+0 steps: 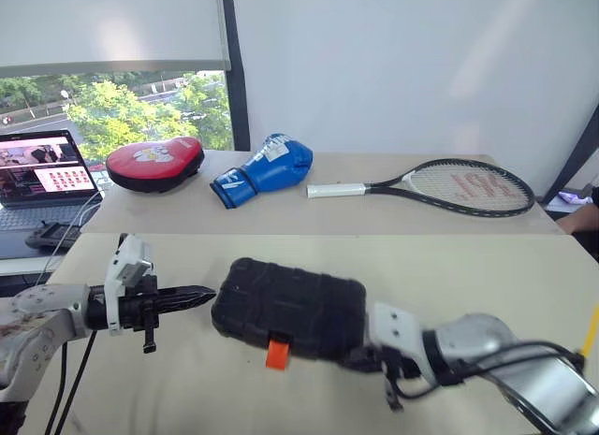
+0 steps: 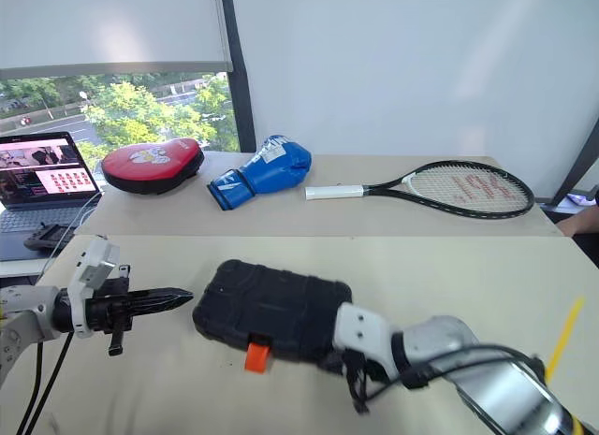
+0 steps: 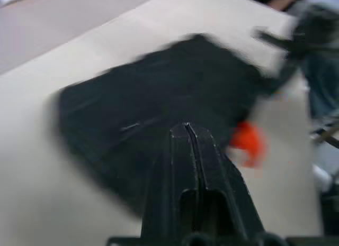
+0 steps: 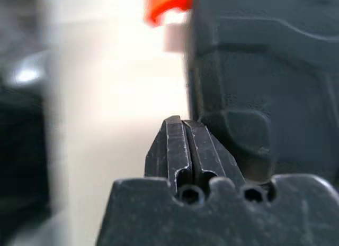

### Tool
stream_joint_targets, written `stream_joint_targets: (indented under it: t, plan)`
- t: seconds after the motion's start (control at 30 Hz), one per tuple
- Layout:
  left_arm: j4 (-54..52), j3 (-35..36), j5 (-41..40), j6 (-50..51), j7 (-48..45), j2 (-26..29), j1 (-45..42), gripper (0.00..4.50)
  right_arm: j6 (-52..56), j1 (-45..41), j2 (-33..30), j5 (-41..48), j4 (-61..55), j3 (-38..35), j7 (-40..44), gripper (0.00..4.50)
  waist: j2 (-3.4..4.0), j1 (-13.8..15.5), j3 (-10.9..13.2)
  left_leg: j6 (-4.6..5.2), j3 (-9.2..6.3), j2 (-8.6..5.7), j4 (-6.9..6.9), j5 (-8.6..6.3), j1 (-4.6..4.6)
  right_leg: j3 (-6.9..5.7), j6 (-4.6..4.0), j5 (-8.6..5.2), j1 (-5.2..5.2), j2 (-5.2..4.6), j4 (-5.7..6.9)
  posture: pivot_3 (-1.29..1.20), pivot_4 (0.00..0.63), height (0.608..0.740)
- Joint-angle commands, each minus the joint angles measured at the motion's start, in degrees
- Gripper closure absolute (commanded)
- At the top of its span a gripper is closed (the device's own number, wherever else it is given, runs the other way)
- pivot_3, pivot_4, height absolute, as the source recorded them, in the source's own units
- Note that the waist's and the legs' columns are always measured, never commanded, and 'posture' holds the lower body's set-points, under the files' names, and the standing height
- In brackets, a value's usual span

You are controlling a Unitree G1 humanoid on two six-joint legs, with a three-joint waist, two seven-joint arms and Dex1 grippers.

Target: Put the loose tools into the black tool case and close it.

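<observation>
Nearest the camera, the right tool point(image 1: 360, 358) lies low on the tabletop point(image 1: 487, 276) against the near right corner of the black tool case point(image 1: 290, 307); its two black fingers are pressed together and hold nothing. From the right wrist view the closed fingertips sit just beside the case's ribbed side wall, though actual contact cannot be confirmed.

Left tool point(image 1: 201, 296) points level at the case's left end, just short of it, fingers likewise fully closed and empty.

Case condition: lid down, lying flat mid-tabletop, slightly skewed. The orange latch point(image 1: 276, 352) on the near edge hangs outward and appears unfastened. No loose tools are visible on the tabletop, so they are judged to be already stowed.

Step in hand, as judged: securing the closed case. Recommended practice: brace the left end with the left tool so the case cannot slide, then bring the right tool's closed tips under the latch and press it flat against the shell. Push squarely; an angled shove would likely spin the case.

Beyond it lie a tennis racket point(image 1: 449, 186), blue boxing glove point(image 1: 264, 169) and red pad point(image 1: 155, 163), none involved.
</observation>
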Motion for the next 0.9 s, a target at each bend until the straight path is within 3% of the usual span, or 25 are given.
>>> stream_joint_targets:
  t: [0.03,0.23,0.37,0.43,0.47,0.63,0.67,0.7,0.9]
  plan:
    - [-5.52,5.26,-3.97,2.73,-0.12,2.26,1.63,4.24,1.90,-7.58,0.92,-5.49,10.04,0.24,-3.77,4.49,0.11,0.25,0.09,0.03,0.00,-0.03,-0.01,-0.03,0.00,-0.03,-0.08,-0.03,-0.02,0.00,0.02,0.00,0.150,0.740]
    - [-8.23,8.02,-6.68,5.27,2.47,3.22,1.67,2.43,-11.86,-22.88,6.95,-14.86,36.03,5.91,-2.29,4.50,0.30,0.30,0.26,-0.03,0.03,-0.13,-0.03,0.18,-0.09,-0.09,0.07,0.07,-0.06,0.38,0.04,0.00,0.150,0.740]
    - [-9.71,6.88,-6.28,4.87,4.14,2.55,1.02,0.95,-18.13,-26.36,11.47,-15.17,46.71,4.22,-0.19,4.50,0.31,-0.19,0.27,-0.07,0.02,-0.13,-0.14,0.21,-0.21,-0.08,0.08,0.07,-0.19,0.53,0.05,0.00,0.150,0.740]
    - [-10.04,5.31,-6.38,5.11,5.36,2.17,-0.36,0.08,-17.53,-26.08,10.36,-12.31,46.38,1.38,4.07,4.50,0.32,-0.22,0.28,-0.09,0.00,-0.09,-0.17,0.20,-0.24,-0.09,0.12,0.04,-0.18,0.58,-0.01,0.00,0.150,0.740]
    - [-10.10,4.75,-6.50,5.21,5.55,2.15,-0.85,0.02,-16.83,-25.79,9.90,-11.10,45.55,-0.15,5.14,4.50,0.34,-0.21,0.29,-0.09,-0.02,-0.10,-0.18,0.20,-0.26,-0.10,0.15,0.02,-0.19,0.57,-0.01,0.00,0.150,0.740]
    - [-7.81,-2.75,-2.30,2.30,6.93,-0.35,-6.07,0.00,-2.40,-13.60,3.63,1.28,21.70,-11.18,8.37,3.16,0.43,0.66,0.34,0.09,-0.13,-0.12,-0.19,0.03,-0.51,-0.24,0.27,-0.03,-0.21,0.46,-0.02,0.00,0.150,0.740]
    - [-7.02,-4.13,-1.23,1.52,6.62,-0.78,-6.92,0.00,0.80,-11.49,3.55,3.69,17.45,-13.10,7.71,2.60,0.43,0.60,0.34,0.09,-0.13,-0.12,-0.18,-0.01,-0.50,-0.28,0.31,-0.06,-0.19,0.44,-0.02,0.00,0.150,0.740]
    - [-6.18,-5.37,-0.35,0.85,6.33,-1.23,-7.76,0.00,3.88,-9.81,3.95,5.73,13.93,-14.81,6.52,2.40,0.43,0.42,0.34,0.08,-0.13,-0.12,-0.18,-0.03,-0.51,-0.29,0.32,-0.06,-0.19,0.44,-0.04,0.00,0.150,0.740]
    - [3.52,-15.70,7.97,-5.90,2.63,-5.38,-16.33,0.00,17.49,-3.34,15.01,9.75,-1.24,-16.81,-8.42,2.40,0.42,0.59,0.35,0.06,-0.11,-0.18,-0.14,-0.05,-0.29,-0.24,0.31,-0.06,-0.08,0.37,-0.05,0.00,0.150,0.740]
